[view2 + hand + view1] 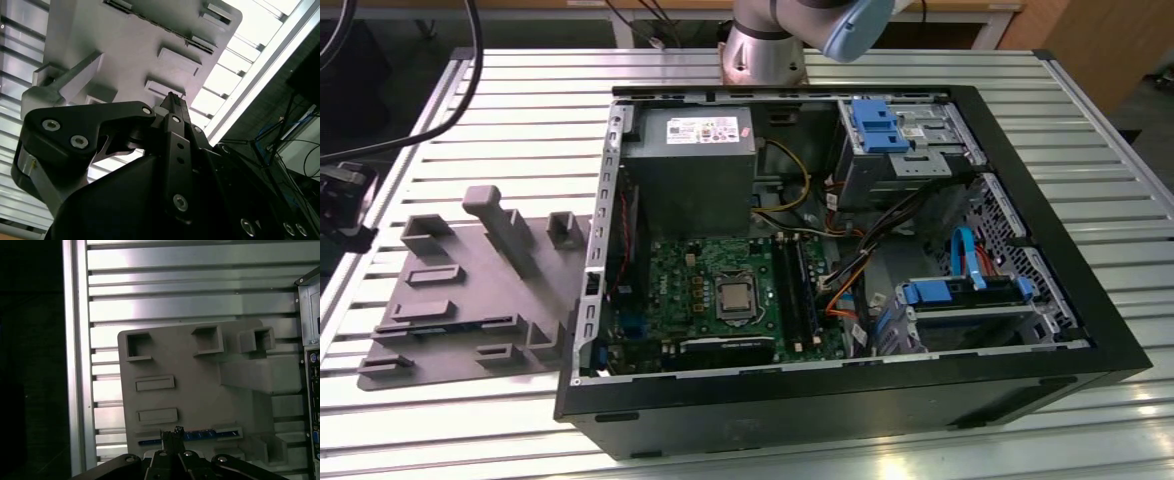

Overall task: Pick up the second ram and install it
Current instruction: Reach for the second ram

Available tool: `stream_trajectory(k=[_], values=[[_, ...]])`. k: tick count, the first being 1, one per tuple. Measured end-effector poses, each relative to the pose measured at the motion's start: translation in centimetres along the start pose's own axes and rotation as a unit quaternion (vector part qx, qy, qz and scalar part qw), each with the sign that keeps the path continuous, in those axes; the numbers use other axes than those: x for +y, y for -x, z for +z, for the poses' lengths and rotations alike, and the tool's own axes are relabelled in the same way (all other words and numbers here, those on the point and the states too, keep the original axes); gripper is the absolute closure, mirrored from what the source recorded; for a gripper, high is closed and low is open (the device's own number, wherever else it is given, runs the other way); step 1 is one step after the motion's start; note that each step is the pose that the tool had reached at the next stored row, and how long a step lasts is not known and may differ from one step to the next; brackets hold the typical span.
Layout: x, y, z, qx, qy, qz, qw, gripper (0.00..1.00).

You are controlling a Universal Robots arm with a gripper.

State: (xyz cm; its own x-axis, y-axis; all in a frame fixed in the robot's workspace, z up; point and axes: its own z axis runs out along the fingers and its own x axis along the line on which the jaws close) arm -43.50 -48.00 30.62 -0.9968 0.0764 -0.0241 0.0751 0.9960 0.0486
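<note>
The gripper is sitting closest to the lens in both wrist views, its black fingers pressing together at the tips with no gap showing and nothing lying between them. It is hanging over the grey tray, whose raised blocks and shallow pockets are facing up. The second ram is standing on its long edge in slotted holders along one edge of that tray, showing as a thin dark strip with blue marks; the fingertips are standing right in front of one stretch of it, and whether they are touching it cannot be told. In the exterior view the tray is resting on the slatted metal table at the exterior view's left, just beside the open computer case. Inside the case the motherboard is lying flat, with its long black slots running beside the processor
</note>
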Motion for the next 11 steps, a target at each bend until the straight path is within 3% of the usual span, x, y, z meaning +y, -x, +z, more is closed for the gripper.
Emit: stream_trajectory(k=[11], values=[[-0.14, 0.28, 0.39, 0.0, 0.0001, 0.0, 1.0, 0.89]])
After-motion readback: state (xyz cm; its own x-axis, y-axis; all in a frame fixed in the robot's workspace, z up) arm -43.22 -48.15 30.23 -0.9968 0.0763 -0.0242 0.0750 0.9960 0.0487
